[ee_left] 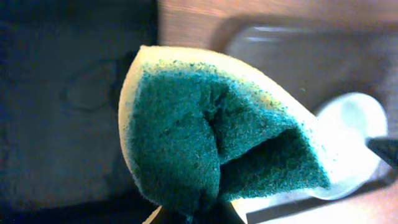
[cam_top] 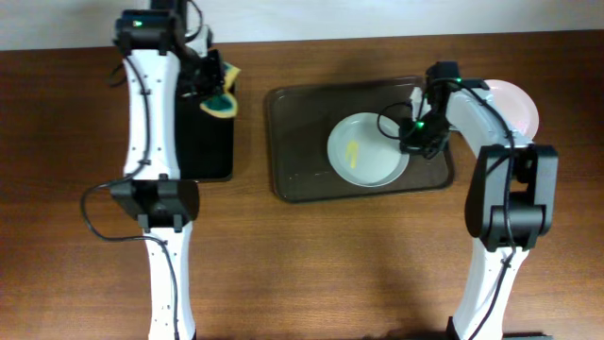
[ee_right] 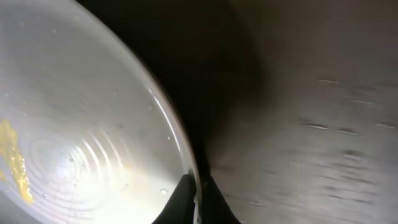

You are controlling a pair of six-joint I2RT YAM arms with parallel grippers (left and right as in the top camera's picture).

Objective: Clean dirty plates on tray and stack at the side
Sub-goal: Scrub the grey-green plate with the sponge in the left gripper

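While the right claw (ee_right: 196, 198) pinches the rim of the smeared plate (cam_top: 363, 156) lying on the tray (cam_top: 297, 175), the left claw (cam_top: 217, 87) clamps a folded sponge (ee_left: 211, 143) well apart. Scrubbing seems due; the sponge must reach the yellow smear (cam_top: 353, 151).

You have 1 round white shallow plate (cam_top: 370, 159) lying on the right half of the tray (cam_top: 297, 142), a large brown-grey rectangle with rounded corners and a raised rim, set near the middle of the table. A yellow smear (cam_top: 352, 153) runs left of the plate's middle, and its right rim sits pinched in the right gripper (cam_top: 421, 142). A second plate (cam_top: 517, 102), faintly pinkish, rests off the tray to its right, partly hidden.
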